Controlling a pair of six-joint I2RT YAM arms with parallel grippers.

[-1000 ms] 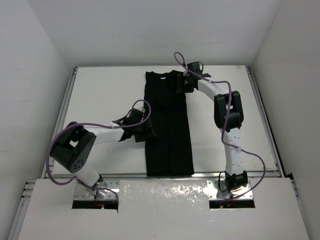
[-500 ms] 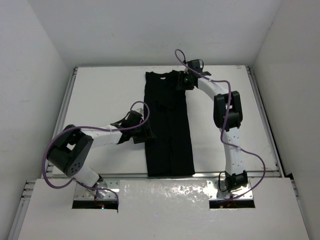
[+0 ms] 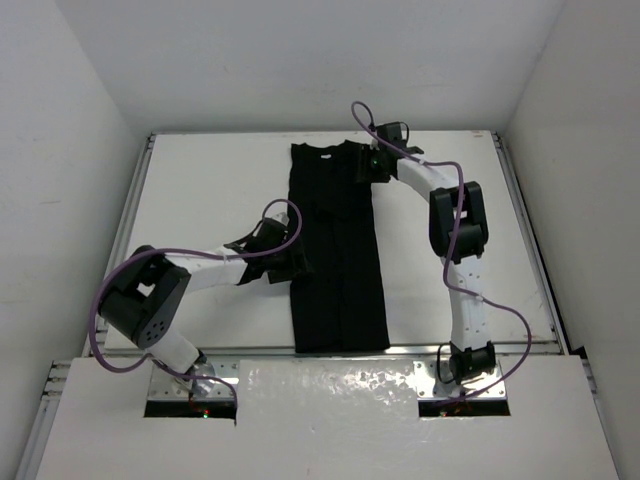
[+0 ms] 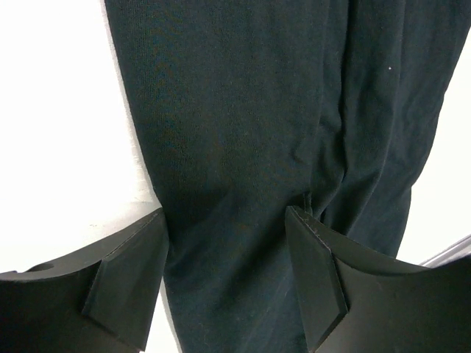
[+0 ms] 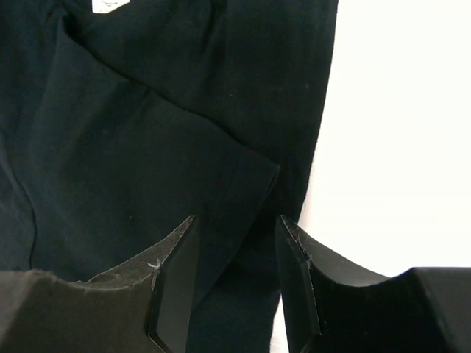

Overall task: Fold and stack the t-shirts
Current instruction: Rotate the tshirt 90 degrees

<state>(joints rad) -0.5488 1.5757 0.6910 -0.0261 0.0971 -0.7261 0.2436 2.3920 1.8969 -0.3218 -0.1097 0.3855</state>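
A black t-shirt (image 3: 340,290) lies folded into a long narrow strip down the middle of the white table (image 3: 210,190), neck end far from the arms. My left gripper (image 3: 297,262) is low over the strip's left edge, about halfway along. In the left wrist view its jaws (image 4: 224,254) stand open, straddling that edge of the cloth (image 4: 243,110). My right gripper (image 3: 370,163) is at the strip's far right corner. In the right wrist view it (image 5: 235,272) is open over a folded-in flap of the cloth (image 5: 147,132) near the right edge.
A metal rail (image 3: 330,352) runs along the table's near edge, just below the shirt's hem. White walls enclose the table on three sides. Purple cables loop off both arms. Bare table shows to the left and right of the strip.
The left arm has shifted slightly, and its gripper has nudged a little further onto the shirt's left edge. The right gripper has hardly moved. The shirt lies as before.
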